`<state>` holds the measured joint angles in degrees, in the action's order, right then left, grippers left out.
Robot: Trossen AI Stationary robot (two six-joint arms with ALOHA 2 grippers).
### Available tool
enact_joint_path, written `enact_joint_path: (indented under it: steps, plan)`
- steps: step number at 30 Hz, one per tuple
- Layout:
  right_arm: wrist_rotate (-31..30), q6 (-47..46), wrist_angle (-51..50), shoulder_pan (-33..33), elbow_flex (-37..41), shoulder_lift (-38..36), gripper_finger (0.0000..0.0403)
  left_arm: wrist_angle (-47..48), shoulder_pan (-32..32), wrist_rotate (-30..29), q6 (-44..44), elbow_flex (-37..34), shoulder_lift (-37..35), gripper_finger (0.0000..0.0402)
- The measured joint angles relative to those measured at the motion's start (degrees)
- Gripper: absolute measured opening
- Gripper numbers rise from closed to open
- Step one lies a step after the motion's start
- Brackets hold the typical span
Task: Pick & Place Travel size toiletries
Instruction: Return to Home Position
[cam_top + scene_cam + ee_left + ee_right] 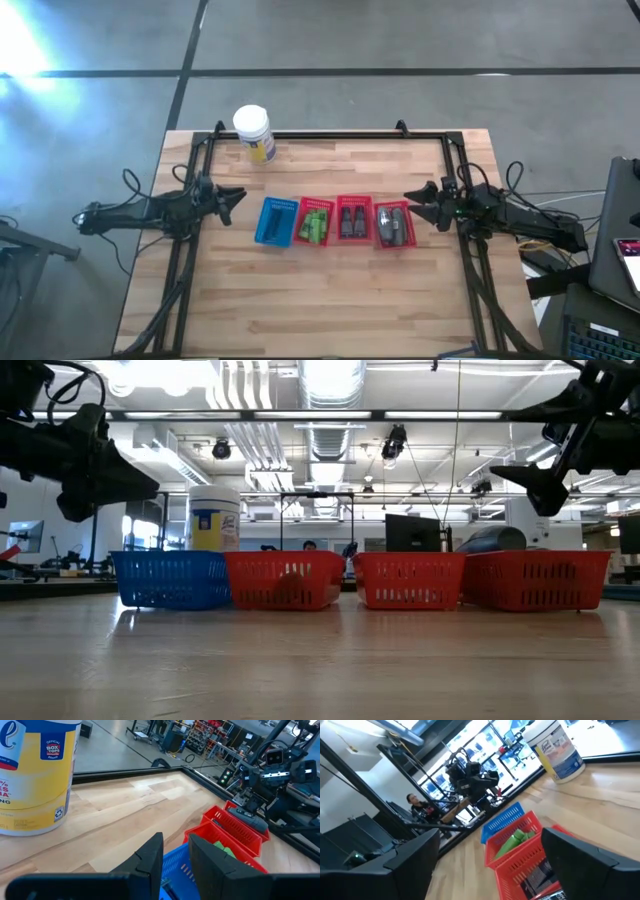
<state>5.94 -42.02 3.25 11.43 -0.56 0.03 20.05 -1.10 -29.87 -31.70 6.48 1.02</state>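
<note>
Four ribbed baskets stand in a row mid-table. The red one [315,222] next to the blue basket [275,221] holds the bright green bottles [512,841]. The middle red basket [352,219] holds dark pieces, and the red basket at the right end [394,224] holds grey tubes. My left gripper [238,197] hovers left of the blue basket with its fingers [150,855] a little apart. My right gripper [410,197] hovers right of the row, wide open [490,834]. Both are above basket height in the low view, and neither touches anything.
A big white jar with a yellow label [253,133] stands near the table's far edge, behind the blue basket. A black frame [330,134] runs along the far and side edges. Bare wood [320,300] lies between the baskets and the near edge.
</note>
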Motion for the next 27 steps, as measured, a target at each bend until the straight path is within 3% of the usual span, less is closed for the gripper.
enact_joint_path:
  steps: [8,21,27]
  plan:
    - [-0.1,0.0,0.0,0.0,0.0,0.0,0.0358,0.0,0.0,0.0,0.0,0.0,0.3,0.0097]
    - [0.6,-0.6,-0.2,0.0,0.0,0.0,0.0322,0.0,0.0,0.0,0.0,0.0,0.3,0.0097]
    - [3.4,18.2,-0.6,-0.9,0.0,0.0,0.0304,0.0,0.0,0.0,0.0,0.0,0.3,0.0097]
